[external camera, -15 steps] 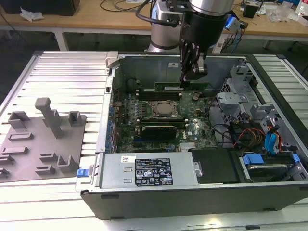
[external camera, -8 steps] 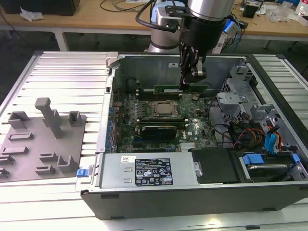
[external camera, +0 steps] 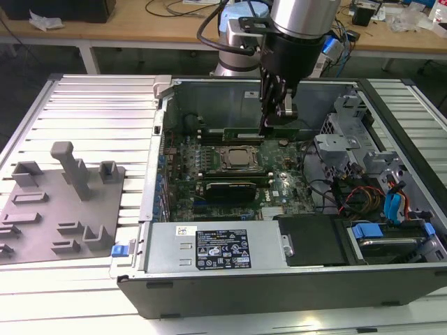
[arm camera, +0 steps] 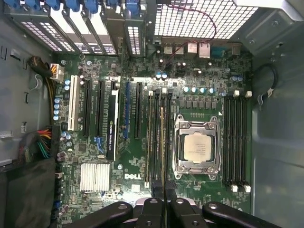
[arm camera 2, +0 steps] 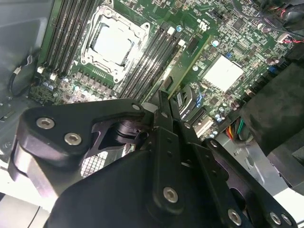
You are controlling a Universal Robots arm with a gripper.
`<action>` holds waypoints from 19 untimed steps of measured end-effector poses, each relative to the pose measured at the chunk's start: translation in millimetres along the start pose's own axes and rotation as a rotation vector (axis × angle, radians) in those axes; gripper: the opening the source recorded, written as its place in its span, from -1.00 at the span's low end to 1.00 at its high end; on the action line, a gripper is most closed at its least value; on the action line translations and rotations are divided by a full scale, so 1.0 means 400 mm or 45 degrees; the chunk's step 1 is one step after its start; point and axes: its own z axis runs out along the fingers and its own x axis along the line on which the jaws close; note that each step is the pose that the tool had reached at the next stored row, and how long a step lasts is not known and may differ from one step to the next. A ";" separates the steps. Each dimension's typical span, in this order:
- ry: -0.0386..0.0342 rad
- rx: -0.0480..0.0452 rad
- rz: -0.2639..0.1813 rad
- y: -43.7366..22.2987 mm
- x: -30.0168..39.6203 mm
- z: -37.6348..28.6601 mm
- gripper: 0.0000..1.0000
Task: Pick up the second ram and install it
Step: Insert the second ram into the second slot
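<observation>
Pick-up half looks finished: clenched claw [external camera: 276, 124] on the second ram [external camera: 244, 134], gripped near its middle, long green edge running out from the fingertips in both wrist views [arm camera 2: 188, 61] [arm camera: 163, 142]. Sits at 12 o'clock of the CPU socket [external camera: 236, 158] in the exterior view, lined up along the bank of black memory slots [arm camera: 154, 137] right beside that socket. Looks well above the bank, not yet in a slot. So, as a judgement: lifted and brought over the bank, not yet seated.

Nothing seen between stick and slot. Tight neighbours, though: socket frame on one side, the long black card slots [arm camera: 114, 121] on the other. Further along the board, a second bank of memory slots [arm camera: 236, 137] across the socket, and a finned silver heatsink [arm camera: 95, 176] toward the board's corner.

Farther out in the exterior view: at 6 o'clock of the socket a grey power supply [external camera: 216, 246]; at 3 o'clock a drive cage with loose coloured cables [external camera: 363, 192], close to the arm's side. Well apart at 9 o'clock, outside the case, the grey holder tray [external camera: 42, 216] on the ribbed table [external camera: 91, 112].
</observation>
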 end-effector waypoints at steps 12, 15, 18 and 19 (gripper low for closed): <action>0.0004 0.000 0.000 -0.004 0.001 0.063 -0.74; 0.0004 0.000 0.000 -0.006 0.002 0.085 -0.74; 0.0013 0.000 0.000 0.004 0.000 0.109 -0.74; 0.0018 0.000 0.025 0.034 -0.002 0.143 -0.74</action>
